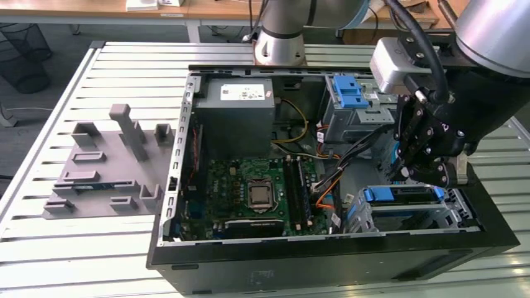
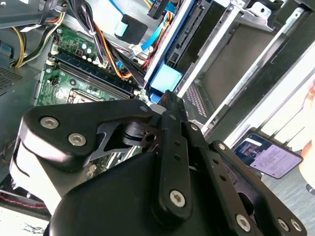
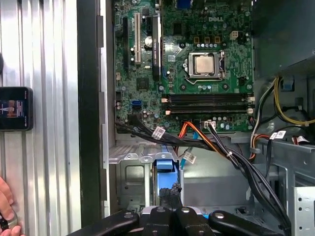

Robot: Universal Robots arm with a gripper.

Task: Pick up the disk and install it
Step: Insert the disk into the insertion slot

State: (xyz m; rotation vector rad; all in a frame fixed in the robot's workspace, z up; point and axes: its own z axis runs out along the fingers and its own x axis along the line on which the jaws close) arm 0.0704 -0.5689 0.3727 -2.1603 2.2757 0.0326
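**Disk sits in its bay, pincer poised just above**

On the exterior view's left, a grey plastic fixture [image 1: 103, 164] lies on the slatted tabletop [image 1: 49, 248], well apart from the work. Beside it the open computer case [image 1: 331, 261] lies on its side, so its inside faces up and the arm can reach in from above. The case holds a grey power supply [image 1: 240, 118] at the back, a green motherboard [image 1: 252, 189] in the middle and bundled cables [image 1: 331, 167] running toward the drive bays. Toward the exterior view's right, the disk [image 1: 406, 196], in its blue carrier, rests in the metal bay [image 1: 460, 214] at the front corner, seemingly slid most of the way home. The pincer [image 1: 431, 177] hangs directly over it; I cannot tell whether it grips or is released. In the first wrist view a hand [image 3: 6, 211] rests on the tabletop near a phone [image 3: 15, 108].
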